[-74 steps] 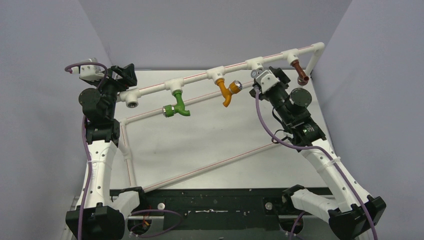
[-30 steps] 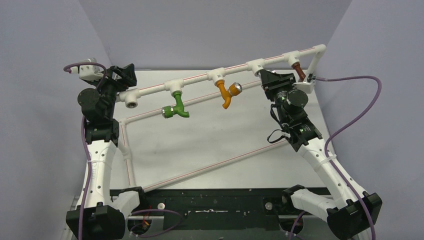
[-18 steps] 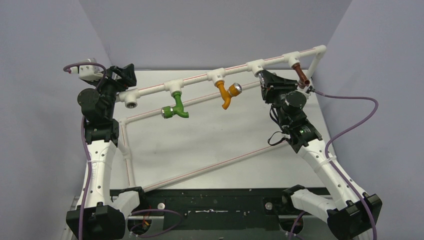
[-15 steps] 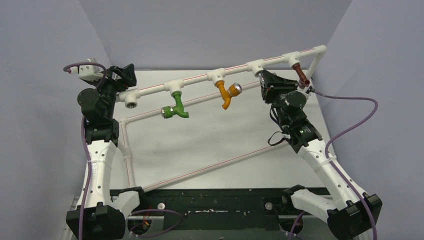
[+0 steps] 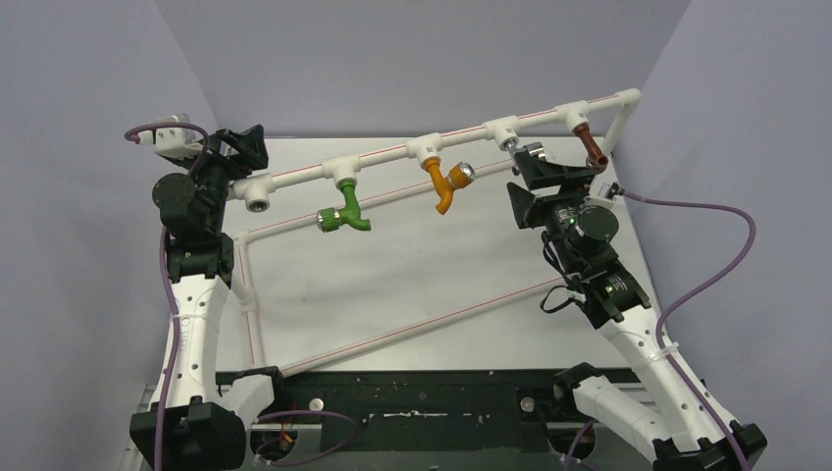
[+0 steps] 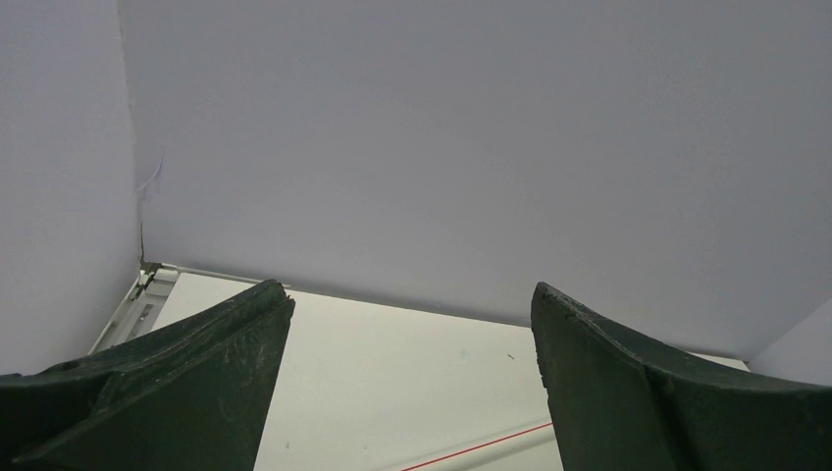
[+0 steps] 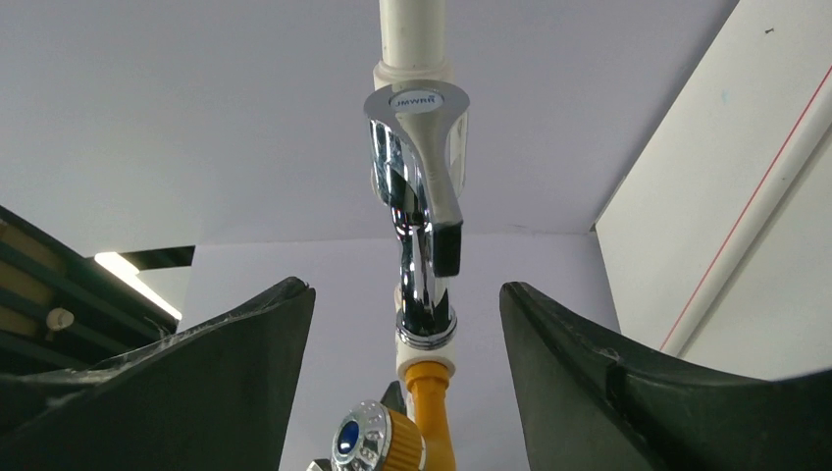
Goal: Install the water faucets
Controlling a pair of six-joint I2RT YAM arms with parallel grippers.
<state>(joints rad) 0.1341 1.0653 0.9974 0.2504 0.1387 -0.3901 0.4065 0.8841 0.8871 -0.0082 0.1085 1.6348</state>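
Our right claw (image 7: 404, 287) stands open, jaws either side of the chrome faucet (image 7: 417, 226), not touching it. The faucet hangs from the white pipe (image 7: 412, 34) near the far right corner of the worktop (image 5: 412, 275). Our left claw (image 6: 407, 294) gapes empty.

Chrome faucet (image 7: 417, 226) handle — "JMWRR", barely legible.

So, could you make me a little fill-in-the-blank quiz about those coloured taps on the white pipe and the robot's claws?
1. Counting the chrome tap, ____ taps hang from the white pipe.
2. Between the green tap and the chrome one hangs the ____ tap.
3. The tap nearest the pipe's right end is ____.
4. The right gripper is ____, with its fingers on either side of the chrome tap and not touching it.

Missing words: four; orange; brown; open.
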